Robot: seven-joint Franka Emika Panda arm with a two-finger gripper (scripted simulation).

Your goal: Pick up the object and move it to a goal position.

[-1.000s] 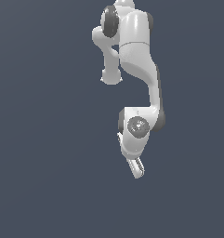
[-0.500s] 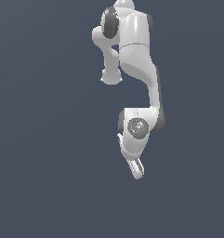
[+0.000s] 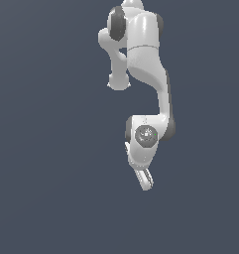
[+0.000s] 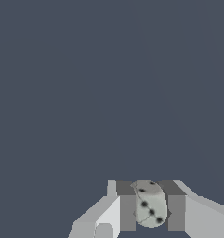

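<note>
Pincer (image 4: 152,211) clamped on the small pale grey roundish dark-spotted object (image 4: 150,209), seated squarely between its fingers (image 4: 128,211), lower frame.

Spreading flat and uniformly dark blue-grey as a counter (image 3: 46,163) all around the white arm (image 3: 146,59) in the exterior view; showing the same plain surface in the wrist view; bearing nothing discernible directly on it.

In the exterior view the object is hidden, apparently behind the gripper (image 3: 146,181), while the wrist view's edge cuts off the fingers (image 4: 128,209) at their bases.
</note>
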